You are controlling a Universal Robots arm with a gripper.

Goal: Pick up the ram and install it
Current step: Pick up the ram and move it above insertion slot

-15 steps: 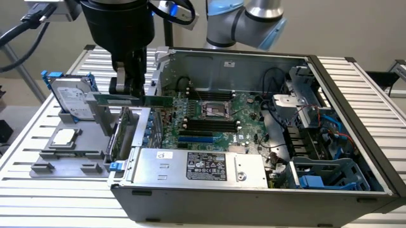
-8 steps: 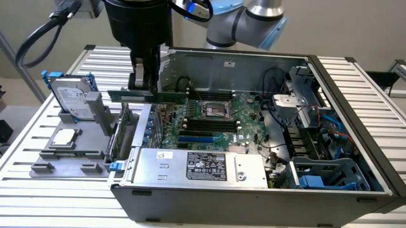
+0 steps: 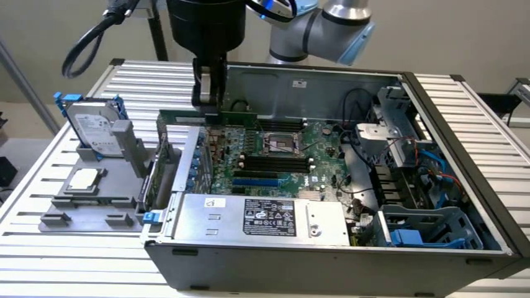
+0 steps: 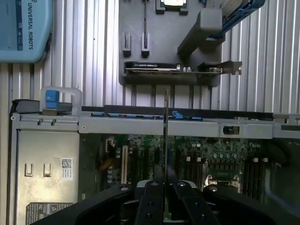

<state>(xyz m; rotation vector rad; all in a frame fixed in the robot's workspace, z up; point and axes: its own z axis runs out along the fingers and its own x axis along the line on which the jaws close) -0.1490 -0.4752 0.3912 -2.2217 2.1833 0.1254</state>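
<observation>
A gripper (image 3: 208,104) pinches the ram (image 4: 166,136) by its flat faces, holding it on edge above the motherboard (image 3: 282,155) inside the open computer case (image 3: 463,186). The thin green stick looks light, stiff and fragile. Its long axis lies level, running between the exterior view's left and right, roughly parallel to the black slots (image 3: 273,162).

arm (image 3: 327,31): silver, light-blue joint caps | end effector (image 4: 165,190): black, small screws | cable (image 3: 83,49): black, looped
</observation>
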